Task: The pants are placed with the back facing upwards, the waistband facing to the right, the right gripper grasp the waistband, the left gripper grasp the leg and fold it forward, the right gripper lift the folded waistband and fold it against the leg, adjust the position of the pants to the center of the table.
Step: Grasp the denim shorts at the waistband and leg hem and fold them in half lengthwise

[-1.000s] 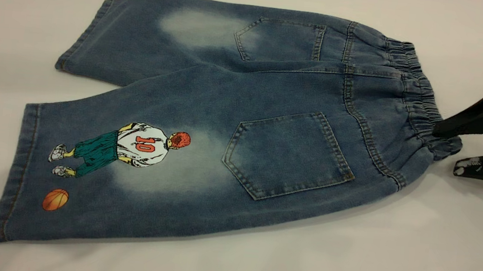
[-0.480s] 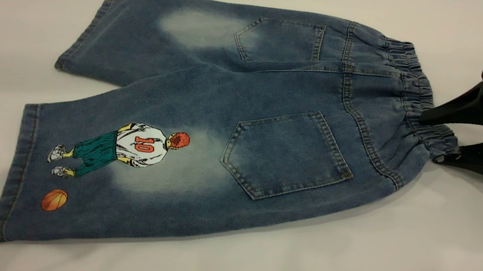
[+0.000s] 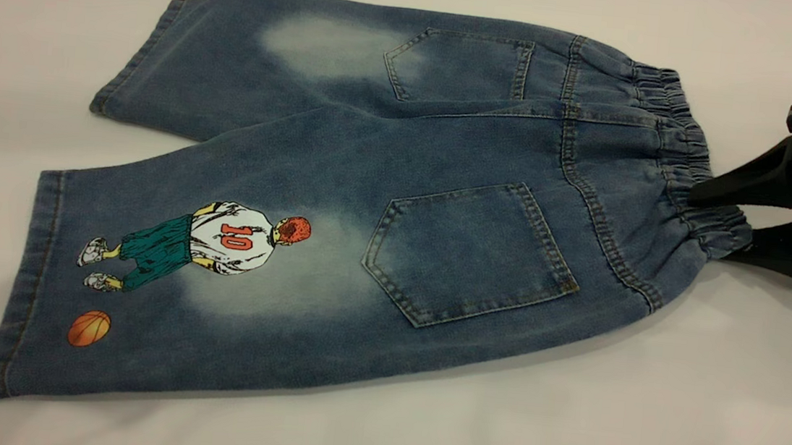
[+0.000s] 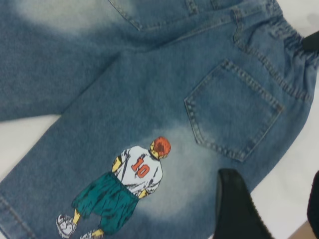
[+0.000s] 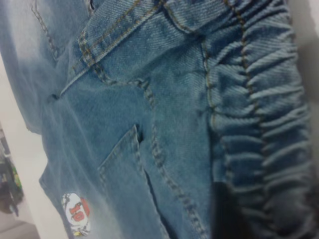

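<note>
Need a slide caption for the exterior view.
Right pincer closing on the waistband of denim pants laid back-up on the table.

Bright and even across the table (image 3: 376, 431), no glare. Soft, faint shadows along the near hem of the pants (image 3: 340, 195) and under the right gripper (image 3: 719, 221). Sharp in the exterior view, stitching crisp. Softer in the left wrist view, with the left gripper (image 4: 269, 209) a blurred dark shape. Blurred most in the right wrist view, the waistband (image 5: 264, 124) smeared, dark at the lower edge.
</note>
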`<state>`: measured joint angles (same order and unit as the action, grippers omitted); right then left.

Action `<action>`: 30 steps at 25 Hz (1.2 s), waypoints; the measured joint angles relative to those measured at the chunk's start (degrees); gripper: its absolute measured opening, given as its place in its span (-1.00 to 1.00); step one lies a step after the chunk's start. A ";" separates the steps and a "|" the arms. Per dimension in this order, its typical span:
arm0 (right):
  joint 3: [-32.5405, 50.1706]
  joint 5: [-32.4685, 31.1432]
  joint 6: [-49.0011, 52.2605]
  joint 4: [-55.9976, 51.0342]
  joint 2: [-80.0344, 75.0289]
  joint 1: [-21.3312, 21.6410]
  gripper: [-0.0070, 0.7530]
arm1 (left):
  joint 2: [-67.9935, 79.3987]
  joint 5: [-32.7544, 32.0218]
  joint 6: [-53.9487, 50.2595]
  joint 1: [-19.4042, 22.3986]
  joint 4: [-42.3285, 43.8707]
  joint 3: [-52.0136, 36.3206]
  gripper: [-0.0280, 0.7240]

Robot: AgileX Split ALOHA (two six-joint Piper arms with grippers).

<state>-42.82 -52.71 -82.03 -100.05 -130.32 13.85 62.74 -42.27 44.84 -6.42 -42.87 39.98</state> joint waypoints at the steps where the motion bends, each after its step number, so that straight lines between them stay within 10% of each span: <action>1: 0.06 -0.21 0.00 -0.01 0.00 0.00 -0.28 | 0.00 -0.46 0.00 0.00 0.81 0.00 -0.04; 9: 0.10 -4.53 0.18 0.03 0.00 0.00 -0.90 | 2.06 -1.33 -6.87 0.00 15.83 -1.65 -0.06; 18: 0.10 -5.27 0.87 0.08 0.05 0.00 -0.91 | 14.22 -0.98 -14.36 -0.87 31.21 -4.26 -0.07; 30: 0.10 -5.97 1.05 0.14 0.05 0.00 -0.91 | 23.85 17.66 -6.21 -12.59 32.97 -17.80 0.03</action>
<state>-42.72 -58.68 -80.98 -99.91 -130.26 13.85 86.59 -24.61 38.63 -19.01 -9.90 22.18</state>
